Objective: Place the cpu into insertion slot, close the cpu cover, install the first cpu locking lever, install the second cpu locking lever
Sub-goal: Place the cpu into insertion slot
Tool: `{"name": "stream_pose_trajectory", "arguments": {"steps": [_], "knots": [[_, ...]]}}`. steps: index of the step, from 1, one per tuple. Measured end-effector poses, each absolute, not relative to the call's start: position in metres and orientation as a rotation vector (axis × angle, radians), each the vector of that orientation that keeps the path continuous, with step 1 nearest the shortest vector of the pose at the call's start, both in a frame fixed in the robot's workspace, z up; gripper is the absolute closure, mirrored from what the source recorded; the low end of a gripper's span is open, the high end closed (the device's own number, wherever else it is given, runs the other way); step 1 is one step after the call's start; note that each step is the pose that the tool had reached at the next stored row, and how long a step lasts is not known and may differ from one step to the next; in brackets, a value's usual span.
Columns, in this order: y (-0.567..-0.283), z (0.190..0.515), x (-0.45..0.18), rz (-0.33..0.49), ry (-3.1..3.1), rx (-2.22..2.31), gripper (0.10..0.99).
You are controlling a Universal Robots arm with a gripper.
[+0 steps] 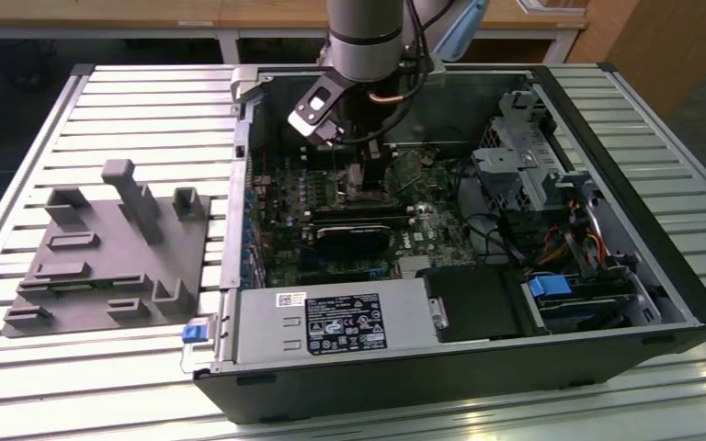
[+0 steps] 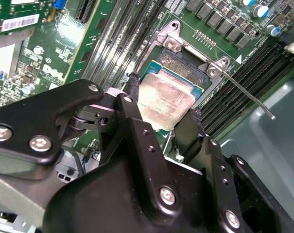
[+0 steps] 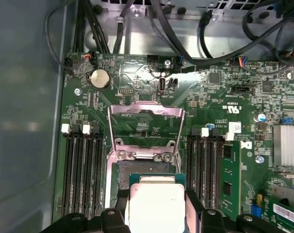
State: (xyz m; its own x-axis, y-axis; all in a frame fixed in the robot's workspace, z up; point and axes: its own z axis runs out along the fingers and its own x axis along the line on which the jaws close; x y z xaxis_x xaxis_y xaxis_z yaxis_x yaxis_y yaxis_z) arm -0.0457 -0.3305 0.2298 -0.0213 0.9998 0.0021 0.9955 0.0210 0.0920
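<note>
Here I am, down inside the open computer case (image 1: 451, 377), my pincer (image 2: 164, 104) clenched on the cpu (image 3: 155, 206). My black fingers (image 2: 133, 92) press its two opposite edges, silvery top facing up. Right beneath it is the insertion slot (image 3: 146, 171) on the green motherboard (image 3: 137, 82), its dark bed showing just past the chip's far edge. I cannot tell whether the chip touches it. Beyond the slot the cpu cover (image 3: 146, 110) stands swung open, and beside my grip a thin locking lever (image 2: 249, 99) sticks out free.
</note>
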Motion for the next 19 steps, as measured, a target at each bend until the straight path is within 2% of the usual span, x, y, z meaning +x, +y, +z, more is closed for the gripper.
{"name": "stream_pose_trajectory", "arguments": {"steps": [19], "knots": [[-0.329,0.211,-0.046,0.104,2.196,2.156,0.545]]}}
